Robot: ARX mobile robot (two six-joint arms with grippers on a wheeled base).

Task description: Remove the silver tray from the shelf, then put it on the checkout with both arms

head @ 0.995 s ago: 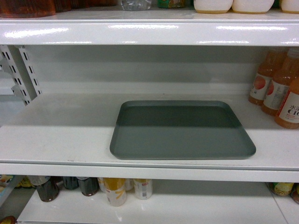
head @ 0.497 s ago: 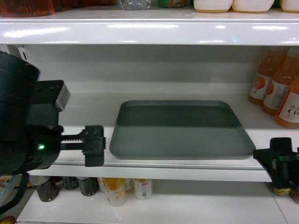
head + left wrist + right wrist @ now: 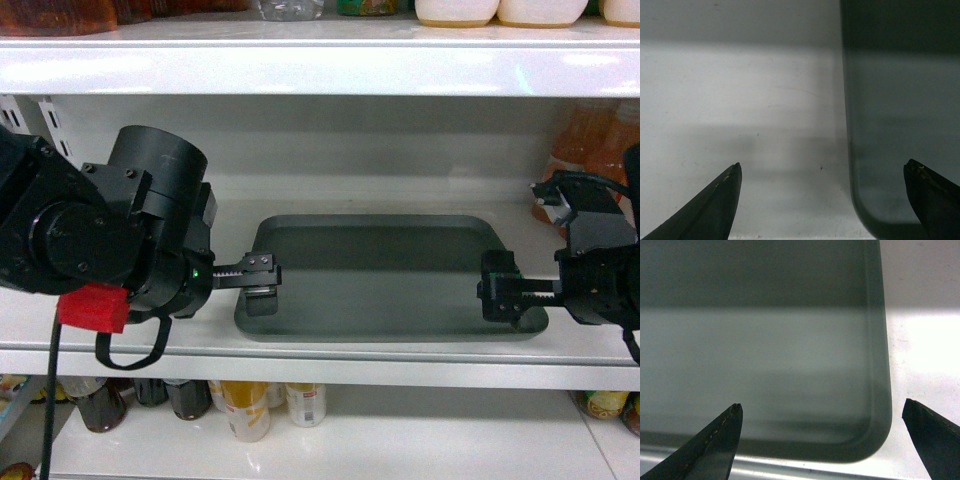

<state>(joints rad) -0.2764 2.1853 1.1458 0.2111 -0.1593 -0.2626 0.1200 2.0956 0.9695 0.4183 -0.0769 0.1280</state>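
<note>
We see the silver tray (image 3: 385, 275) lying flat on the shelf (image 3: 120, 300), near the front edge, about centre to right of the board. Left gripper (image 3: 262, 285) sits at the tray's left rim, near the front-left corner; right gripper (image 3: 500, 287) sits at the tray's right rim, near the front-right corner. In the left wrist view the jaws are spread wide, one fingertip (image 3: 722, 200) over bare white shelf, the other over the tray's surface, the tray's left edge and rounded corner running between them. In the right wrist view the jaws are spread wide too, straddling the tray's right rim: one fingertip (image 3: 715, 442) over the tray floor, the other over white shelf. Neither pair clamps anything; whether the tips touch the tray we cannot tell. Orange drink bottles (image 3: 565, 160) stand at the shelf's far right, behind the right arm (image 3: 600, 270). Left arm (image 3: 110, 235) shows a green LED.
</note>
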